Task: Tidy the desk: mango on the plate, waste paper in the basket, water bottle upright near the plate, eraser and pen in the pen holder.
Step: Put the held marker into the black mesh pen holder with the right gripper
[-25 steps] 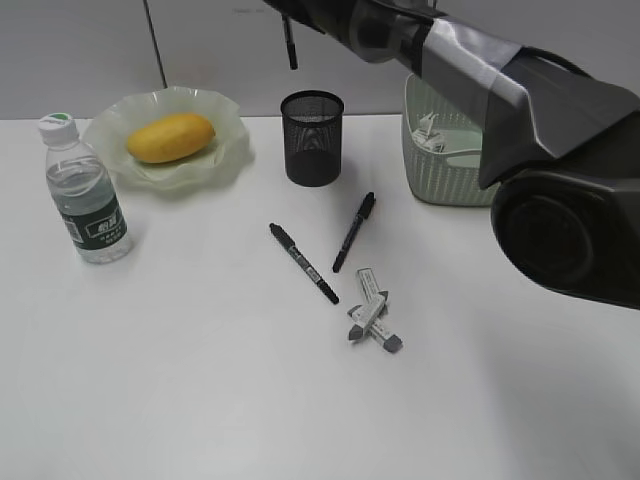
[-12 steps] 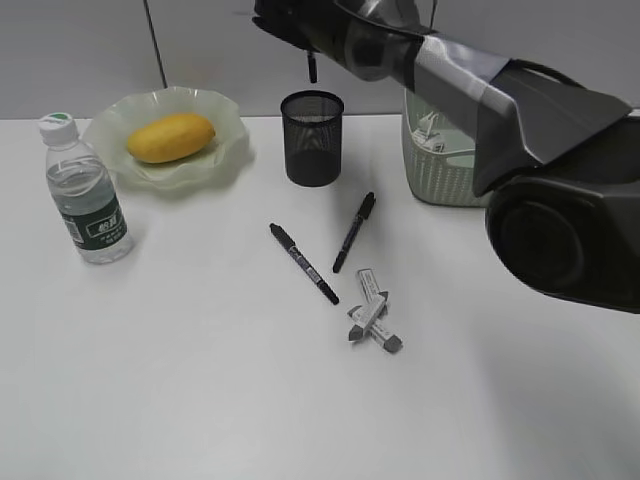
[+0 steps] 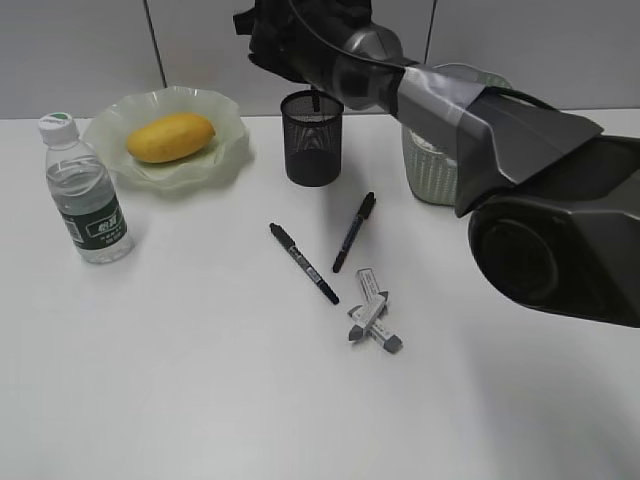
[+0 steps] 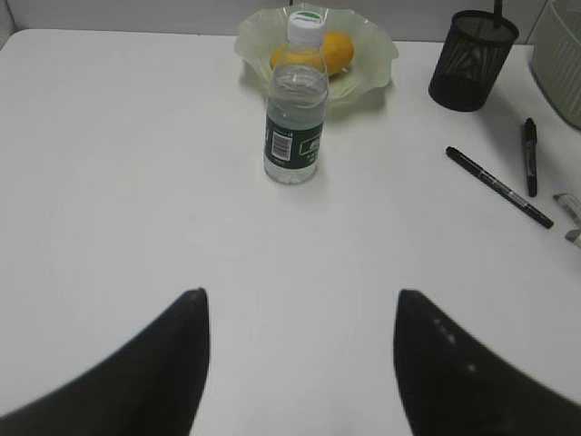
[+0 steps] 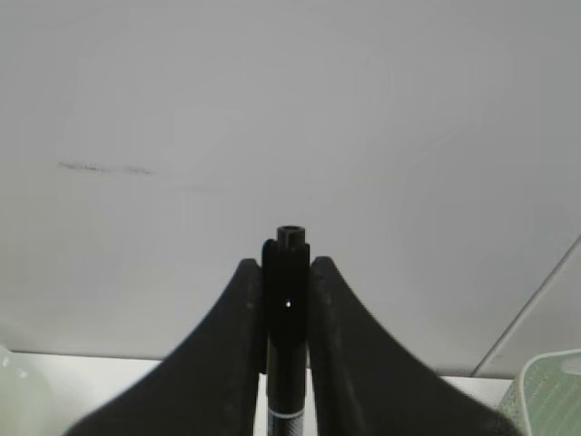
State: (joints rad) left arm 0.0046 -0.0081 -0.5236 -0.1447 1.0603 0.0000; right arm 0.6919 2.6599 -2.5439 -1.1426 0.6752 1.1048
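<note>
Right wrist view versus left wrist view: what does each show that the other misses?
Only the right wrist view shows the right gripper shut on a black pen held upright, with the wall behind it.

Only the left wrist view shows the open left gripper over the desk, the upright water bottle, the mango, the pen holder, two loose pens and an eraser at the edge.

Both show part of the plate and the basket.
</note>
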